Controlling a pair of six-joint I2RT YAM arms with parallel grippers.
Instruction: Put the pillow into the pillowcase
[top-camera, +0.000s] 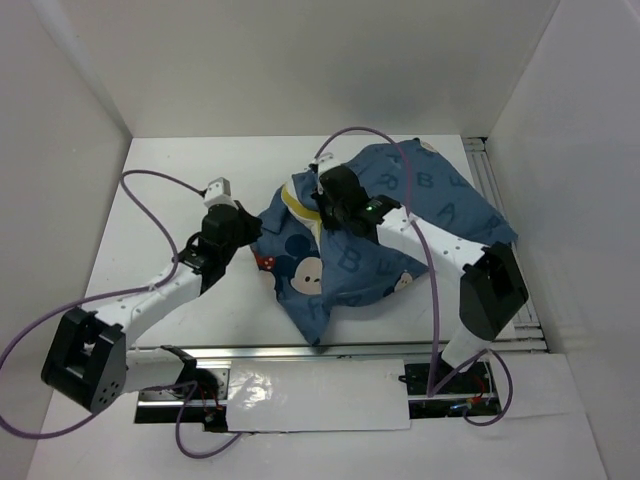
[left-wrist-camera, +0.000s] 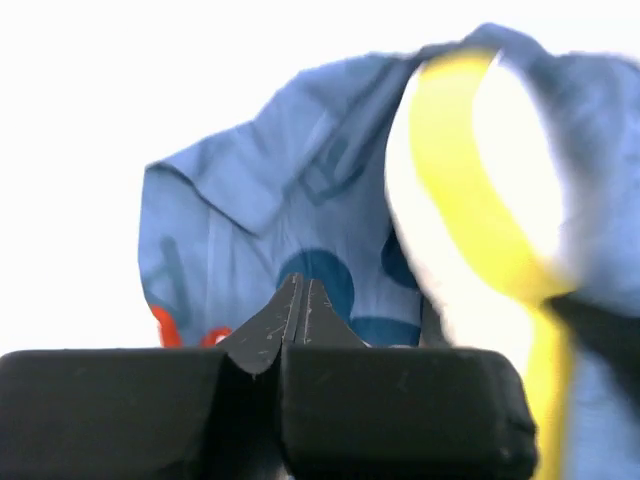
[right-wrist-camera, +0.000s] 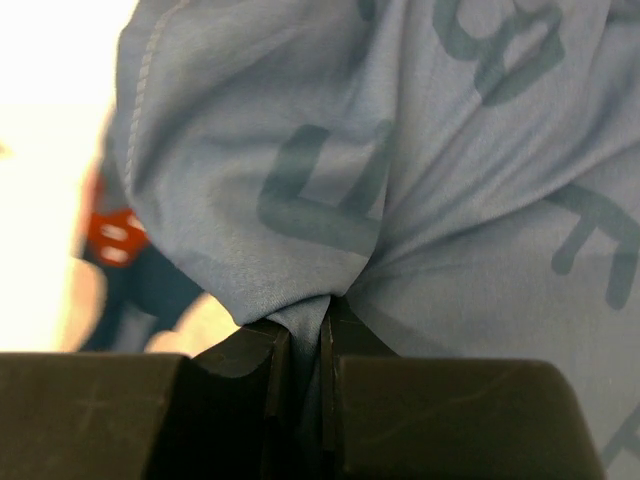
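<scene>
The blue pillowcase (top-camera: 400, 235), printed with letters and mouse faces, lies bunched at the table's middle and right. The white pillow (left-wrist-camera: 520, 150) with its yellow trim (top-camera: 296, 205) pokes out of the pillowcase's left end; the cloth hides the rest of it. My right gripper (top-camera: 332, 205) sits on top of the bundle near that opening. In the right wrist view it (right-wrist-camera: 328, 305) is shut on a pinched fold of the pillowcase (right-wrist-camera: 450, 200). My left gripper (top-camera: 252, 230) is at the bundle's left edge. In the left wrist view its jaws (left-wrist-camera: 300, 285) are pressed together with nothing between them, just short of the pillowcase (left-wrist-camera: 260, 200).
White walls enclose the table on three sides. A metal rail (top-camera: 500, 195) runs along the right edge and another rail (top-camera: 300, 350) along the front, with a white sheet (top-camera: 320, 395) beyond it. Purple cables (top-camera: 150, 180) loop over both arms.
</scene>
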